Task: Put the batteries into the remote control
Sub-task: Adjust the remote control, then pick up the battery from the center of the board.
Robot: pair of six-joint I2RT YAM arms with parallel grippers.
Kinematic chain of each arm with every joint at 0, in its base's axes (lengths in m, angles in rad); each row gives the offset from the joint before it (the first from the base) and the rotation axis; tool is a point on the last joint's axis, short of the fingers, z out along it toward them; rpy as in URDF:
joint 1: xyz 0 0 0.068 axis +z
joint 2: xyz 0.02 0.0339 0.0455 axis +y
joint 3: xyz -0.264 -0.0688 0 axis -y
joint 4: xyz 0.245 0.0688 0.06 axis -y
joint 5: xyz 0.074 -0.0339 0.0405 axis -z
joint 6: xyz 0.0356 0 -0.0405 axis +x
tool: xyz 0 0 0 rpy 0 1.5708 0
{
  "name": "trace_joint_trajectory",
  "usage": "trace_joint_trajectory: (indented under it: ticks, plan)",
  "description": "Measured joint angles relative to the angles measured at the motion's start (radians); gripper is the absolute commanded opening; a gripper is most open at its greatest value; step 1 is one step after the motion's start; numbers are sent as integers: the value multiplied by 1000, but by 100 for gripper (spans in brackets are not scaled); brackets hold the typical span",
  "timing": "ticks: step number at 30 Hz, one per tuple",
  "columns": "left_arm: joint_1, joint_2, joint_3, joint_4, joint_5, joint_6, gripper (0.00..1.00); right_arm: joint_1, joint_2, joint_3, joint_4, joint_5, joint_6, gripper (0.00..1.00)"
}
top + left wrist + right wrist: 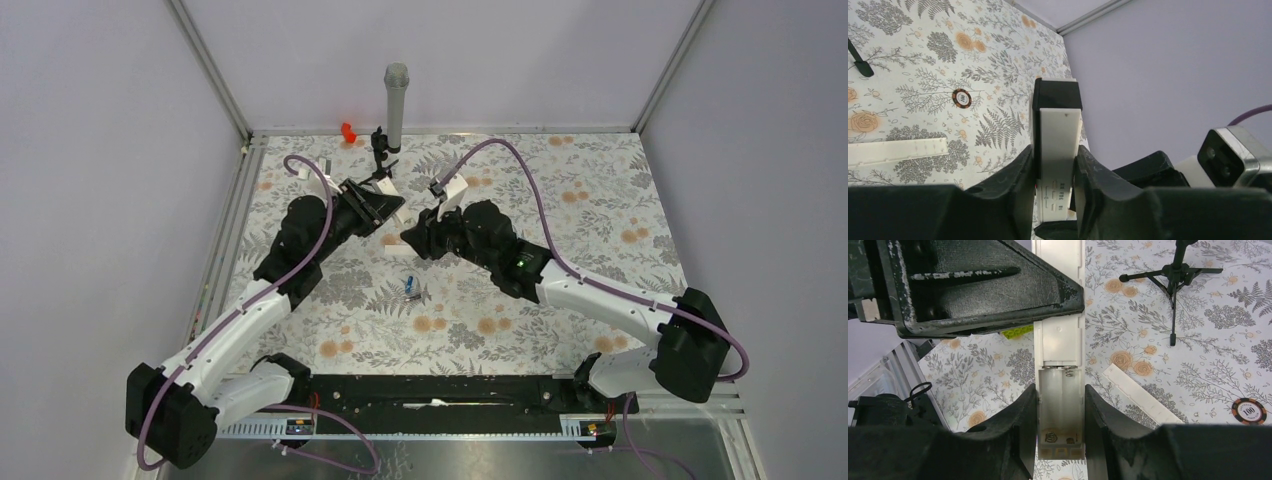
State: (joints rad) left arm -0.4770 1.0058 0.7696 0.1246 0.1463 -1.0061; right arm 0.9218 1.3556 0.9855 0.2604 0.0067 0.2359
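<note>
The white remote control is held above the table between both grippers. My left gripper is shut on one end; in the left wrist view the remote stands between its fingers. My right gripper is shut on the other end. In the right wrist view the remote's battery compartment is open, with springs showing and nothing in it. Two small batteries, one blue and one grey, lie on the table just in front of the grippers, outside both wrist views.
A flat white cover strip lies on the table, also in the left wrist view. A poker chip, a small black tripod and a yellow-green bar lie nearby. A grey microphone and a red piece stand at the back.
</note>
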Motion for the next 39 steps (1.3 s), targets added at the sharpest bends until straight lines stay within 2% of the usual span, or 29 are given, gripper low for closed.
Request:
trace_joint_trajectory:
  ticks: [2, 3, 5, 6, 7, 9, 12, 16, 18, 22, 25, 28, 31, 33, 39]
  plan:
    - [-2, 0, 4, -7, -4, 16, 12, 0, 8, 4, -6, -1, 0, 6]
    - [-2, 1, 4, -9, -4, 14, 7, 0, 9, 7, -12, -3, 0, 11]
    - [-2, 1, 8, -15, -5, 23, 0, 0, 9, 11, -19, -8, 2, 41]
    - [-2, 2, 10, -19, -4, 27, 0, 0, 10, 15, -25, -11, 4, 63]
    - [-2, 2, 14, -23, -3, 37, 0, 0, 11, 20, -34, -16, 6, 72]
    - [-2, 2, 22, -30, -2, 76, 0, -2, 17, 39, -60, -40, 16, 81]
    - [3, 3, 52, -75, -2, 174, 0, 2, 14, 59, -101, -75, 27, 81]
    - [23, -3, 101, -171, -28, 299, 0, -2, -26, 57, -192, -69, 78, 74]
    - [36, -16, 103, -206, -57, 328, 0, -6, -56, 52, -246, -41, 116, 67]
    - [81, -82, 103, -322, -186, 376, 0, -8, -49, 50, -333, 5, 205, 44]
    - [95, -126, 103, -374, -264, 392, 0, -9, 28, 49, -372, 20, 285, 37]
    - [95, -169, 103, -402, -320, 406, 0, -8, 159, 55, -398, 40, 350, 38]
    - [95, -225, 85, -413, -369, 420, 0, -2, 290, 86, -445, 74, 383, 49]
    - [95, -266, 71, -417, -397, 431, 0, 8, 357, 124, -478, 105, 397, 51]
    - [95, -338, 41, -420, -431, 454, 0, 37, 459, 232, -515, 165, 443, 54]
